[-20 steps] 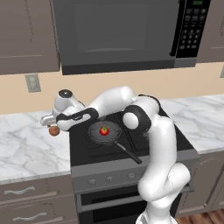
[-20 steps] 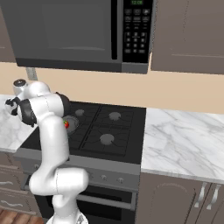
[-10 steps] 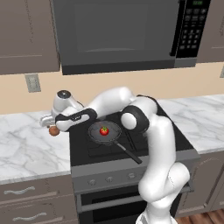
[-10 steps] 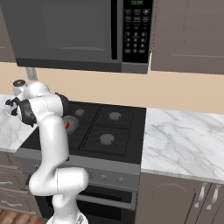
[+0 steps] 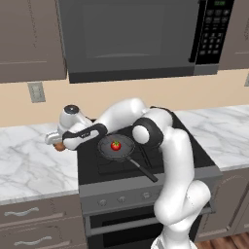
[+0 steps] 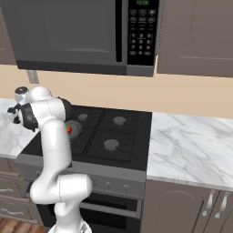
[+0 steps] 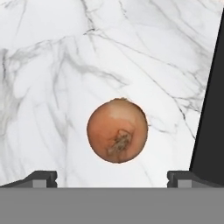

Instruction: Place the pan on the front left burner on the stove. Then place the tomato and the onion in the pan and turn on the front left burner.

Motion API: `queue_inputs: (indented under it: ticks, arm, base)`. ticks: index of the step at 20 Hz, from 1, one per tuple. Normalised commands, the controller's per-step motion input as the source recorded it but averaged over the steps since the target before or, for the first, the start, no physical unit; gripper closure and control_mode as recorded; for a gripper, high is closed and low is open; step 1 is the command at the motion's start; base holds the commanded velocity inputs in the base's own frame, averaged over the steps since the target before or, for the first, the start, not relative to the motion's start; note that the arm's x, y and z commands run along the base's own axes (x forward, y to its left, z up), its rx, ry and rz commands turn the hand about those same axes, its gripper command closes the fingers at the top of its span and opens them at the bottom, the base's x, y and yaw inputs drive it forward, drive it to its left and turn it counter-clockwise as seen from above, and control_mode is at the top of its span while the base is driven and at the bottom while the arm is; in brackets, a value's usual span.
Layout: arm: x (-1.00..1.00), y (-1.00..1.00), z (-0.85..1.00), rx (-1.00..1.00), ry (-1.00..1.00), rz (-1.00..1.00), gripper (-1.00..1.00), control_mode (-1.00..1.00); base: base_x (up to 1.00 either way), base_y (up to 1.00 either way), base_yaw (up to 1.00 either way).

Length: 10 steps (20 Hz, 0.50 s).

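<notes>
Since 1 second ago my gripper has moved slightly lower, closer to the onion: my arm still reaches to the left of the stove [image 5: 146, 165], and the onion [image 7: 117, 130] sits where it did. My jaws stand wide and hold nothing, with 1 tip on each side of the onion in the hand view, apart from it. The onion is a plain orange-brown ball with a rough darker spot, lying on the white marble surface [image 5: 29, 165] just beside the stove's black left edge. The pan [image 5: 116, 147] rests on the stove's front left grate, its thin handle pointing toward the front right. The tomato [image 5: 115, 145], red with a green top, lies in the pan.
</notes>
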Motion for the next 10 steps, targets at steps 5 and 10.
queue_inputs:
  ticks: [5, 10]
  arm:
    - [0.15, 0.00, -0.01, 0.00, 0.00, 0.00, -1.00, -1.00]
    - [0.29, 0.05, 0.00, 0.00, 0.03, 0.00, -1.00, -1.00]
  base:
    - [0.00, 0.00, 0.00]
    - [0.00, 0.00, 0.00]
